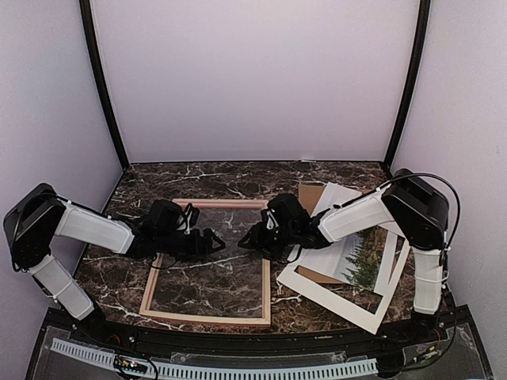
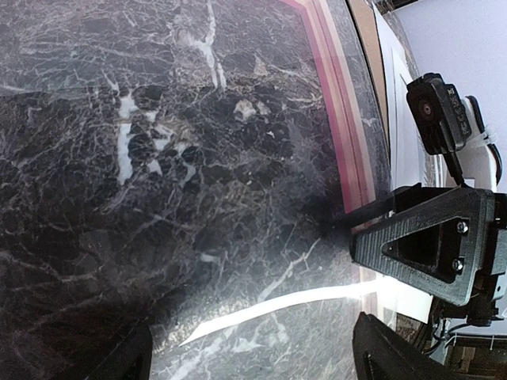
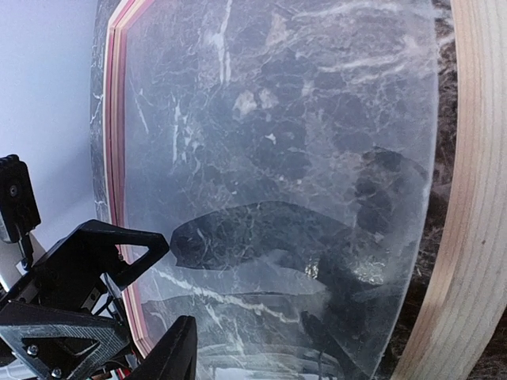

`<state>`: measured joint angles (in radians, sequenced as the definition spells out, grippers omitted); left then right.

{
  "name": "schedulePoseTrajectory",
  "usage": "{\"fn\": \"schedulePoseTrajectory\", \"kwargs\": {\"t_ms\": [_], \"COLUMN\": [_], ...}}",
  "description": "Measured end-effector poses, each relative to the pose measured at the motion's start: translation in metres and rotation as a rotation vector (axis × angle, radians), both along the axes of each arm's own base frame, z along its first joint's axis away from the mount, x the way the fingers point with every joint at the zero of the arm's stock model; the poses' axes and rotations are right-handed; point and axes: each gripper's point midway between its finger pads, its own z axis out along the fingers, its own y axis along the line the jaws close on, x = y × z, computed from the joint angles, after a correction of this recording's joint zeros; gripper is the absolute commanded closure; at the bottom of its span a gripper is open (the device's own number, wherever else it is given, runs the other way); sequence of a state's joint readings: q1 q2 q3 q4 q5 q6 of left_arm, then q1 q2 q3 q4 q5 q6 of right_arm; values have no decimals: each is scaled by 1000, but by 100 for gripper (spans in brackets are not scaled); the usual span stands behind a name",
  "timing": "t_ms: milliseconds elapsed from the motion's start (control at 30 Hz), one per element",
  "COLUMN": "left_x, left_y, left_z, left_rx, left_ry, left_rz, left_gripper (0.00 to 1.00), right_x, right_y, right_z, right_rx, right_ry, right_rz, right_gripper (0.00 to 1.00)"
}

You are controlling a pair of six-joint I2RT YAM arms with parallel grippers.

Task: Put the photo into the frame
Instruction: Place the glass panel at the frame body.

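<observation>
Frame (image 1: 207,317) prep, seemingly; left end effector (image 1: 211,242) wide, right end effector (image 1: 249,237) gap unclear; next likely: fetch photo (image 1: 366,265)

Bright even light, glare streak on glass (image 2: 261,305), wrist cams warped
</observation>
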<state>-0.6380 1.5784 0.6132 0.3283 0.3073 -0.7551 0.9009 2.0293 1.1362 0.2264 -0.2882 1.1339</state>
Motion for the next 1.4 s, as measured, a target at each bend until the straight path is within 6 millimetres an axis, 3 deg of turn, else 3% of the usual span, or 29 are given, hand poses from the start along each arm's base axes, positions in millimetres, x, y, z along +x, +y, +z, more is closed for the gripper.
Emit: {"fn": "schedulePoseTrajectory", "kwargs": {"t_ms": [867, 1400], "left_x": [1, 0], "left_y": [7, 9], "left_z": [-6, -6], "left_rx": [27, 39], "left_ry": [-8, -12], "left_rz": [26, 26], "left_gripper": [10, 10], "right_x": [4, 21], "right_y": [-17, -45], "right_z": [-4, 21], "right_rx": [-135, -296], "right_ry": [-62, -184], "right_rz": [2, -22], "right_gripper": [53, 53]}}
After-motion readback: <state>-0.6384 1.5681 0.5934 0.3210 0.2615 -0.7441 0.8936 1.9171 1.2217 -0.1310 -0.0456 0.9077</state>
